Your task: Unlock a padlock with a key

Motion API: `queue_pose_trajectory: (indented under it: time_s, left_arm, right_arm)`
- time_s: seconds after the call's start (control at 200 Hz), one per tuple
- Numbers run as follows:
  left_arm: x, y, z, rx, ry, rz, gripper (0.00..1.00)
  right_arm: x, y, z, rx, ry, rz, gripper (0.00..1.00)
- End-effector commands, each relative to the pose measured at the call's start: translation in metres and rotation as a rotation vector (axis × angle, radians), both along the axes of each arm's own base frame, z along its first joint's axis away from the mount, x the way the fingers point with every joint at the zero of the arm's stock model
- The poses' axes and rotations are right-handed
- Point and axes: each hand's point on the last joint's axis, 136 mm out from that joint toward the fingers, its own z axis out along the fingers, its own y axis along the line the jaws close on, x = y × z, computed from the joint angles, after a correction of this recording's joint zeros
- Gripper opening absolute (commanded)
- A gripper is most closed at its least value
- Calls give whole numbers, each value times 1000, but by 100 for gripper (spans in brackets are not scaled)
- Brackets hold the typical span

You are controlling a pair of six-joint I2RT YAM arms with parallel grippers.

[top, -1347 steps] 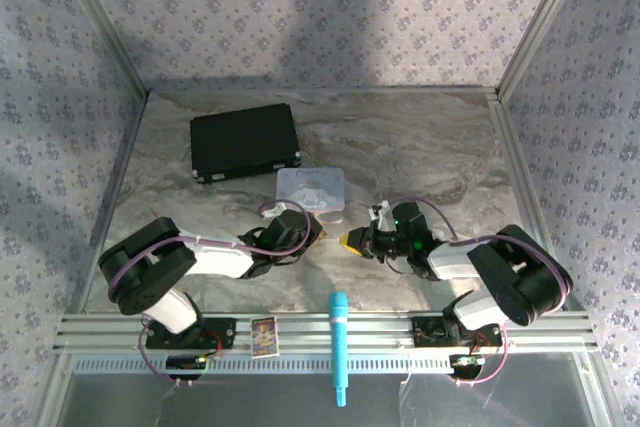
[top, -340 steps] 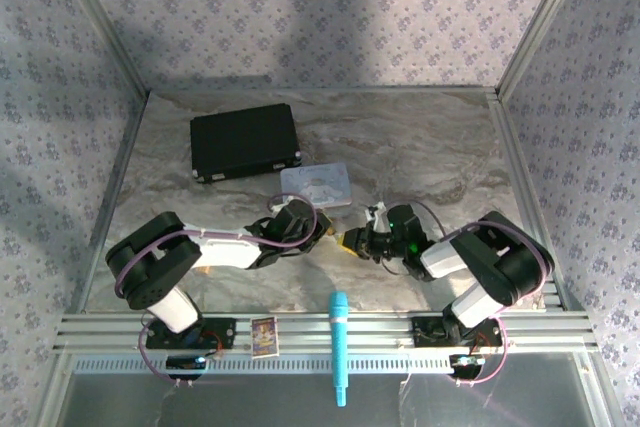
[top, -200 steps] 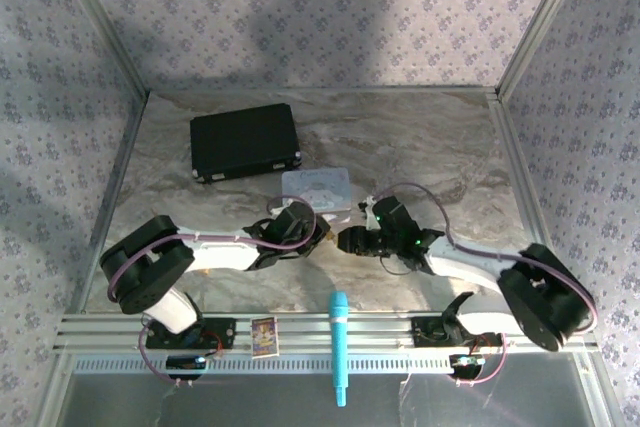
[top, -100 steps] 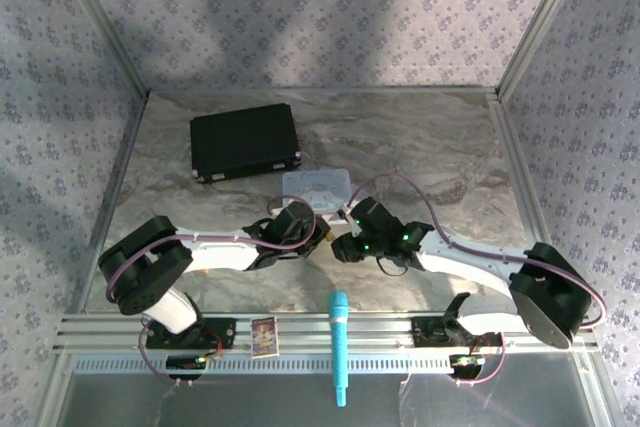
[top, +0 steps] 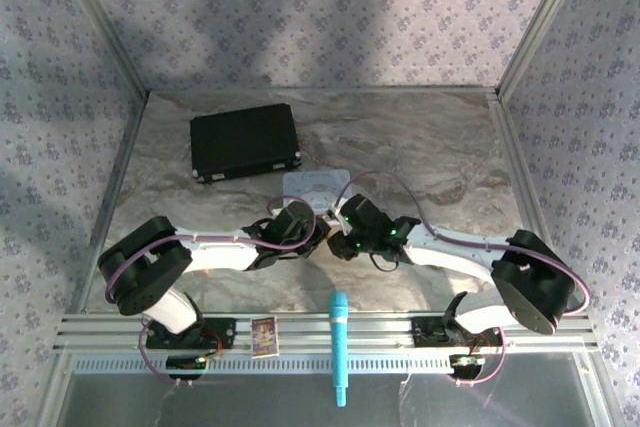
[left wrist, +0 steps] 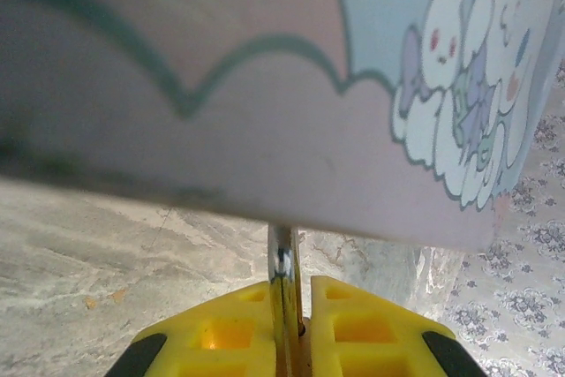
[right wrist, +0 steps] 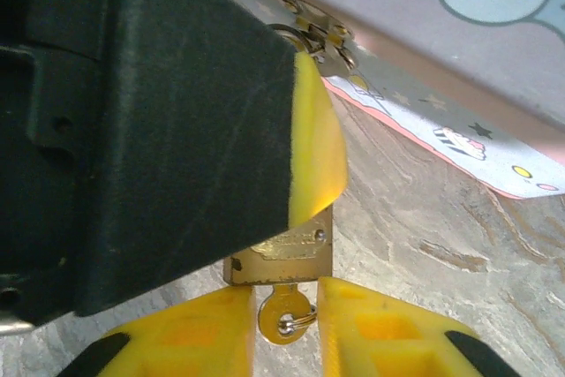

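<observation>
A black case (top: 245,142) lay at the back left of a marbled worktop (top: 430,147). A pastel bunny-print tin (top: 312,185) sat nearer the middle. On the front rail (top: 400,327) rested a teal pen (top: 340,347) and a small card (top: 264,335).

A: You're working in a robot lab cell, not a home.
B: Yes: your left arm (top: 215,252) and right arm (top: 460,245) are bolted to an aluminium rail (top: 390,325) at the bench (top: 420,137) edge, with aluminium posts (top: 540,22) and patterned backdrop walls (top: 320,17) boxing it in.
</observation>
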Motion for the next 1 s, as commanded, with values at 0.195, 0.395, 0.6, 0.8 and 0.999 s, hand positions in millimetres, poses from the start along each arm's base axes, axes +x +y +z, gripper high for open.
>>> queue_pose_trajectory:
  time_s: [0.195,0.395,0.6,0.8,0.999]
  left_arm:
    - [-17,-12,14,-98,20,-63,0]
    - [-23,-7,10,-108,34,-61,0]
    - [-22,-5,11,-110,29,-52,0]
    - [-22,-5,14,-112,25,-53,0]
    - [-23,-2,13,-115,30,-48,0]
  right_arm:
    - [9,7,4,175,49,8,8]
    - [7,5,-3,247,120,-5,8]
    - [1,6,-15,117,42,13,20]
    - [1,8,-22,59,-2,7,19]
    - [8,10,-15,40,-74,-7,20]
